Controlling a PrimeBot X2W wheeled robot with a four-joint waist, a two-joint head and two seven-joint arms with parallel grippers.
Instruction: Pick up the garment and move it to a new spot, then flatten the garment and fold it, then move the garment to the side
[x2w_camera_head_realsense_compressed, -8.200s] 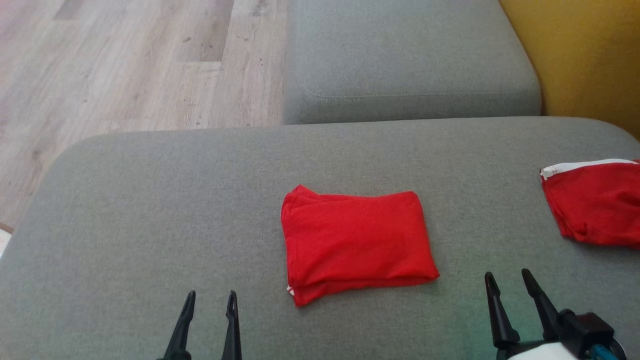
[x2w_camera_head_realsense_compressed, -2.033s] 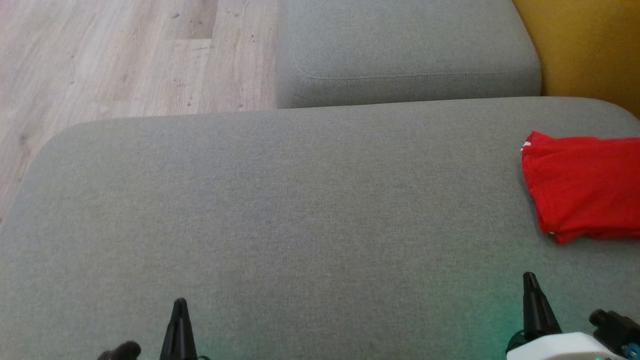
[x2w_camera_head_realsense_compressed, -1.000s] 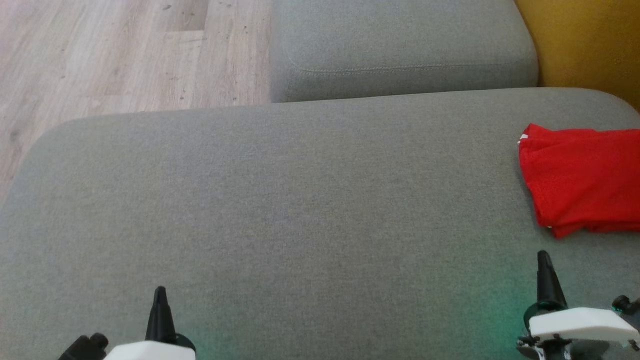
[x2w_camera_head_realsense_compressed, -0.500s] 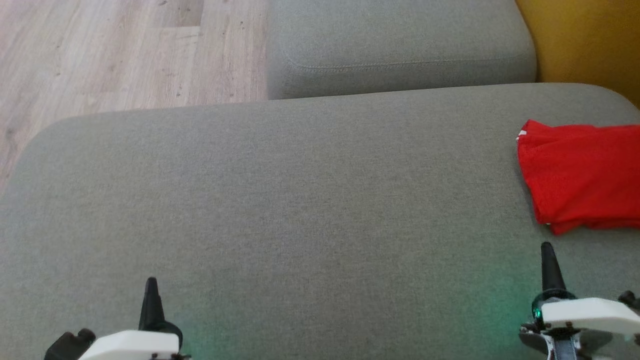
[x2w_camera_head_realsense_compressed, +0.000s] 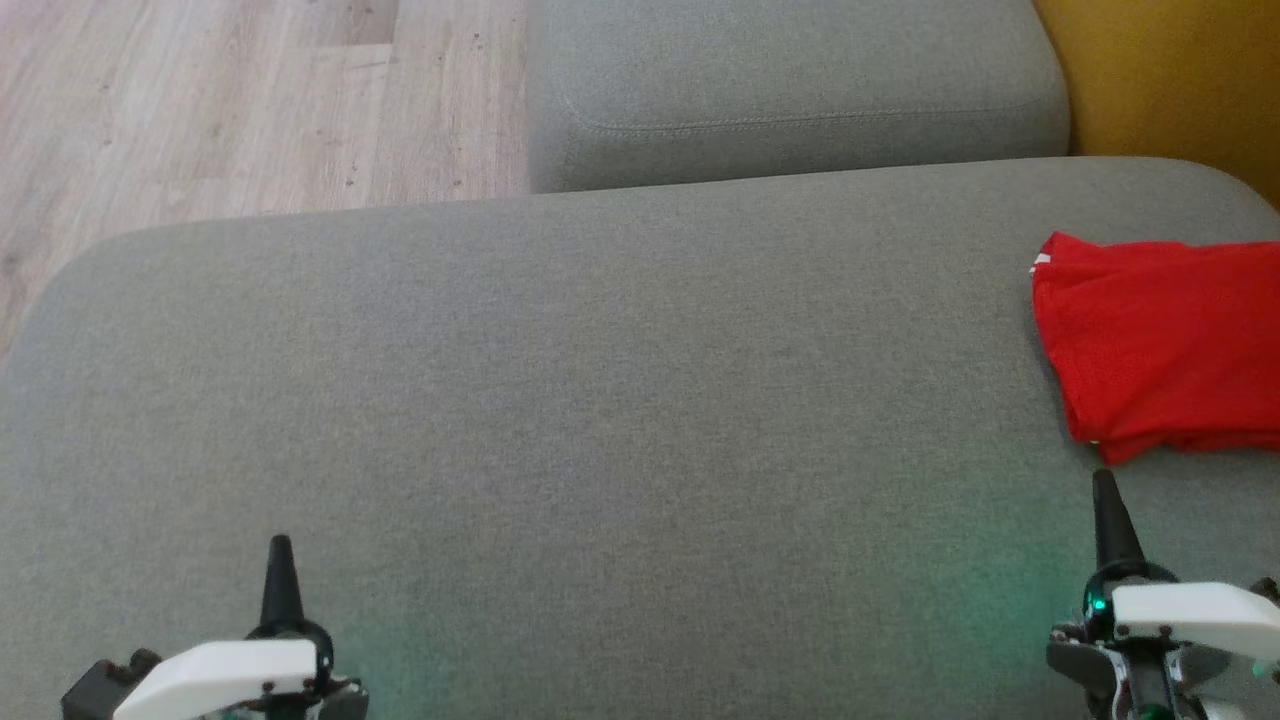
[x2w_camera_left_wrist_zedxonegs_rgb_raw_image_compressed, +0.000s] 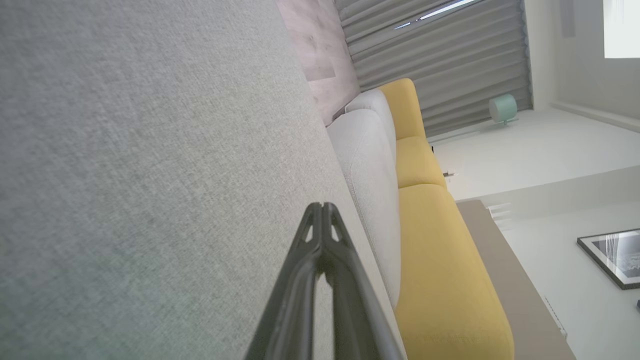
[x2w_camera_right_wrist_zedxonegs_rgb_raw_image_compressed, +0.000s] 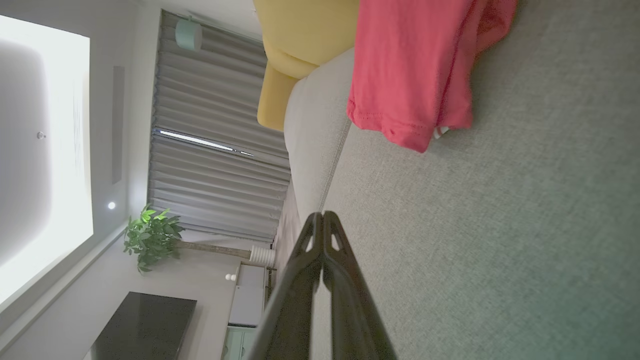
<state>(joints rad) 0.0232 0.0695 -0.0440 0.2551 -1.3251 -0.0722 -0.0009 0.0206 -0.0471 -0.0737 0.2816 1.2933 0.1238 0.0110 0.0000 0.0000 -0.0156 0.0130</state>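
Observation:
A folded red garment (x2w_camera_head_realsense_compressed: 1160, 345) lies at the far right of the grey cushion (x2w_camera_head_realsense_compressed: 600, 400), partly cut off by the frame edge; the right wrist view shows the same red garment (x2w_camera_right_wrist_zedxonegs_rgb_raw_image_compressed: 415, 70) lying flat with a white tag at its corner. My right gripper (x2w_camera_head_realsense_compressed: 1104, 490) is shut and empty, its tip just in front of the garment's near corner, apart from it. My left gripper (x2w_camera_head_realsense_compressed: 279, 555) is shut and empty at the lower left, far from the garment. The wrist views show the tips of the left gripper (x2w_camera_left_wrist_zedxonegs_rgb_raw_image_compressed: 322, 206) and the right gripper (x2w_camera_right_wrist_zedxonegs_rgb_raw_image_compressed: 320, 215) pressed together.
A second grey cushion (x2w_camera_head_realsense_compressed: 790, 90) lies beyond the first. Wooden floor (x2w_camera_head_realsense_compressed: 200, 100) lies at the upper left, past the cushion's rounded edge. A yellow sofa (x2w_camera_head_realsense_compressed: 1180, 80) borders the upper right. The wrist views show curtains, a plant and a wall.
The folded garment moved from the cushion's middle to the far right. Over the last second both grippers, shut, have risen further into view; the camera has tilted slightly.

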